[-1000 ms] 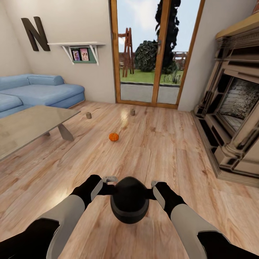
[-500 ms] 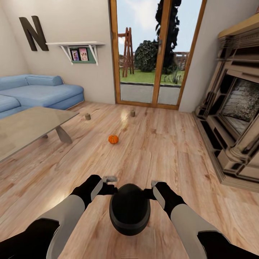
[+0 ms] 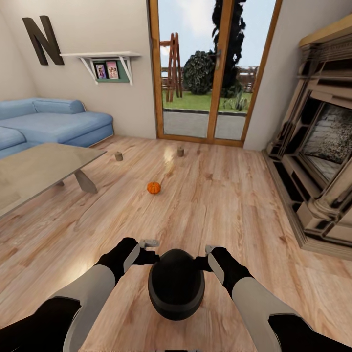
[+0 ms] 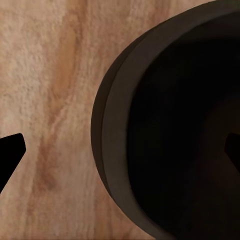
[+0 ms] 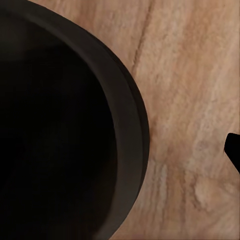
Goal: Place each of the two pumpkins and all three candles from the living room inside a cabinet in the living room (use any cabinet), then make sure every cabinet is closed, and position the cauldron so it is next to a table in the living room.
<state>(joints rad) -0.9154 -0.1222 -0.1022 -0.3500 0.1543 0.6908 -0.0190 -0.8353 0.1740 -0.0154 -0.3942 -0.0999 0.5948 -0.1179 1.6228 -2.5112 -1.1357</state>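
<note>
Currently both jaws are open at opp. sides of cauldron [image 3: 176, 283] rim: L gripper [image 3: 152, 257] one side, R gripper [image 3: 201, 263] the other, cauldron standing on wood floor [image 3: 230, 205]. Ahead: pumpkin [image 3: 153, 187] on floor, two candles [image 3: 118, 156] [image 3: 180, 152] farther on, nr glass door [image 3: 208, 73]. Low table [image 3: 39, 171] at left.

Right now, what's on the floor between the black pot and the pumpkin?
Nothing: in the head view only bare wood floor lies between the cauldron and the pumpkin.

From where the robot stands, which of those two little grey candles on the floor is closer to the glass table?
The left candle, just past the corner of the table. The other candle stands farther right, in front of the glass door.
</note>
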